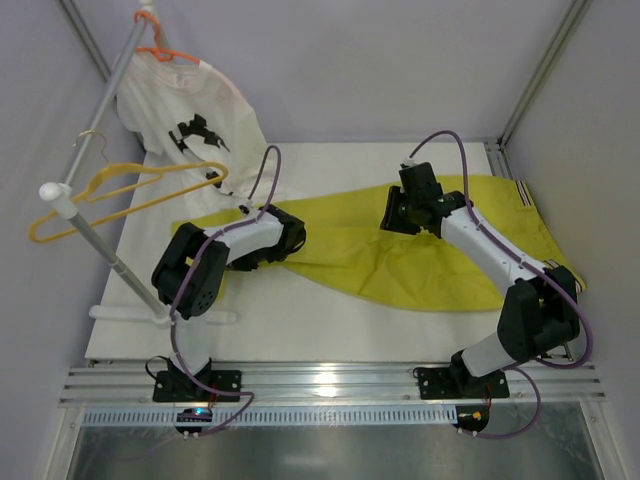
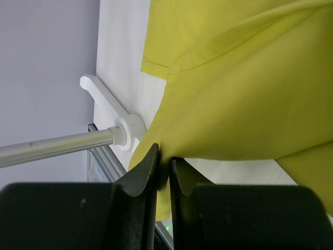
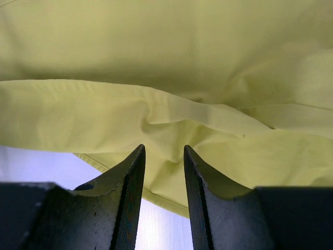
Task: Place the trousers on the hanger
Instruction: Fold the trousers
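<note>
The yellow-green trousers (image 1: 400, 265) lie spread across the white table, their striped band at the far right. My left gripper (image 1: 293, 235) is holding up their left end. In the left wrist view the left gripper (image 2: 164, 154) is shut on a pinched fold of the trousers (image 2: 244, 94). My right gripper (image 1: 396, 215) is over the middle of the cloth. In its wrist view the right gripper (image 3: 164, 151) stands open, tips well above a small pucker of the trousers (image 3: 156, 52), with table showing through the gap. The yellow hanger (image 1: 130, 195) hangs on the rack at the left.
A metal rack pole (image 1: 100, 240) slants up from a white foot (image 1: 165, 315) at the table's left edge. It also carries an orange hanger (image 1: 165, 50) with a white printed T-shirt (image 1: 195, 115). The rack pole (image 2: 57, 146) and its foot (image 2: 101, 91) sit close beside the left gripper.
</note>
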